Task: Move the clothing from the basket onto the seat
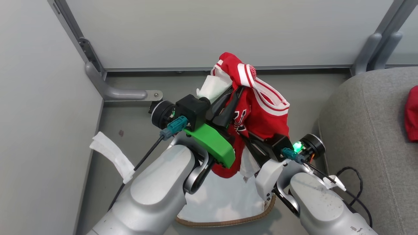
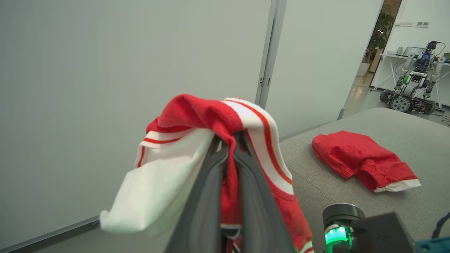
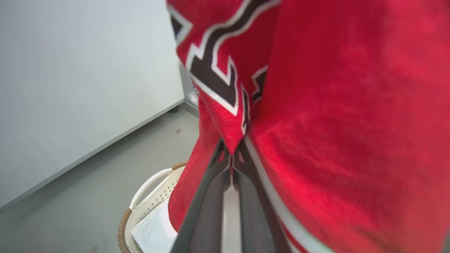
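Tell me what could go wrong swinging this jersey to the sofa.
1. White cloth is bunched with the red basketball jersey at the left claw; possibly the liner, it could ride along to the grey fabric seat.
2. The jersey's hem hangs over the cream perforated plastic basket and might snag its rim.

Two red garments: one jersey (image 1: 258, 107), one plain piece (image 2: 362, 161). One basket (image 3: 154, 200). One seat (image 1: 369, 130). One white liner (image 1: 225, 199). Two grippers: left gripper (image 2: 230, 138), right gripper (image 3: 232, 156).
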### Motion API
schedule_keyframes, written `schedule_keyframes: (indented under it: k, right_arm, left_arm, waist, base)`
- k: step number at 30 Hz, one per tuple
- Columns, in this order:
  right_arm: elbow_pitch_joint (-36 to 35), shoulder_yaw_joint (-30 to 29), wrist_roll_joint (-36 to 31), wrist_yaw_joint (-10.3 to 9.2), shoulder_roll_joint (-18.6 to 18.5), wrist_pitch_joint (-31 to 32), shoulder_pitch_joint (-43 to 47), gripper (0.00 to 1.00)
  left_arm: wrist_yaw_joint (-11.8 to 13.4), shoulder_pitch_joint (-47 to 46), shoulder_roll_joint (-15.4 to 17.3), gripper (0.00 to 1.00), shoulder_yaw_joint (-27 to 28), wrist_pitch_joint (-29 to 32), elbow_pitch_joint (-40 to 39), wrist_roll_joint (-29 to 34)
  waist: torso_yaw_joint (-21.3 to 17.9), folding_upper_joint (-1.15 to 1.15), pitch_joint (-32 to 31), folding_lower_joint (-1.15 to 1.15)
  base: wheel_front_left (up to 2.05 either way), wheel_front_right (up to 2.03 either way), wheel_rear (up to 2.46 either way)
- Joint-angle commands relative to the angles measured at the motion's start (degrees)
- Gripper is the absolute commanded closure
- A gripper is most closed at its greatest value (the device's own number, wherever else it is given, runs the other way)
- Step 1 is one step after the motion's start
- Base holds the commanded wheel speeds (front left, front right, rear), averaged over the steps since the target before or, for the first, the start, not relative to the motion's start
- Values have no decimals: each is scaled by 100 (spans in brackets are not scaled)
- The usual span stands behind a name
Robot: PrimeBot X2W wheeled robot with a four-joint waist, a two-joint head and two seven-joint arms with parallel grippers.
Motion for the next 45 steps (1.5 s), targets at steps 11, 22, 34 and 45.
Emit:
schedule_keyframes:
  k: [11, 22, 34, 45]
  right_arm:
    - [-1097, -394, -124, -8, -24, -13, 519, 100]
    - [-1974, -848, -242, -8, -23, -13, 1125, 100]
    - [-2621, -1184, -290, -8, -14, -13, 1381, 100]
    - [-3381, -1822, -913, -8, -270, -13, 771, 100]
  left_arm:
    - [46, 481, 225, 0, 583, -1, 497, 409]
    - [-73, 1131, 362, 0, 1309, -1, 602, 764]
    - [-192, 1582, 296, 0, 2062, 0, 571, 1090]
    - [-354, 1506, 178, 0, 2194, -1, 675, 1388]
  waist:
    - [-748, 0, -46, 0]
    - [-2100, 0, -171, 0]
    - [-3577, 0, -113, 0]
    - [-4003, 0, 248, 0]
  base:
    - [0, 0, 0]
    - [0, 0, 0]
    - [0, 0, 0]
    - [0, 0, 0]
